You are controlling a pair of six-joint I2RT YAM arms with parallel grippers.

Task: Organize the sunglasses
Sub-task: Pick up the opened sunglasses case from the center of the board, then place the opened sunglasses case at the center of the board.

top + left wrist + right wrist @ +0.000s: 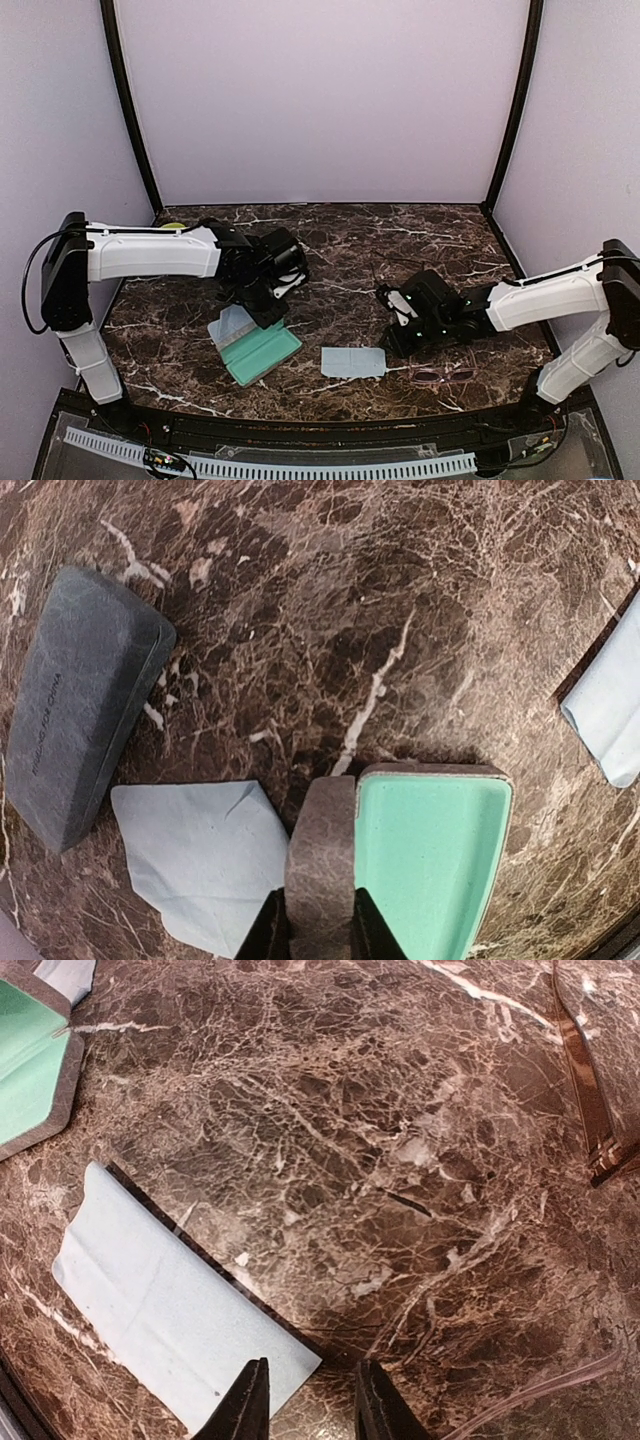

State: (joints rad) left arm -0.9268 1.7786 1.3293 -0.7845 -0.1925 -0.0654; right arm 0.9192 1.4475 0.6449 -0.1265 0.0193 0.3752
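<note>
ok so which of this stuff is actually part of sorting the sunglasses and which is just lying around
For the job:
- pink sunglasses
- brown sunglasses
- probably the open case, its lid between the left hand's fingers

Lying about:
- grey case
- cloth by the open case
- second cloth

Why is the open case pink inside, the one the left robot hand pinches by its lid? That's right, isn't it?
Not quite. The open case is mint green inside, not pink. The left wrist view shows the lining clearly. The rest is right: the left gripper does pinch the case by its lid, one finger on each side.
</note>
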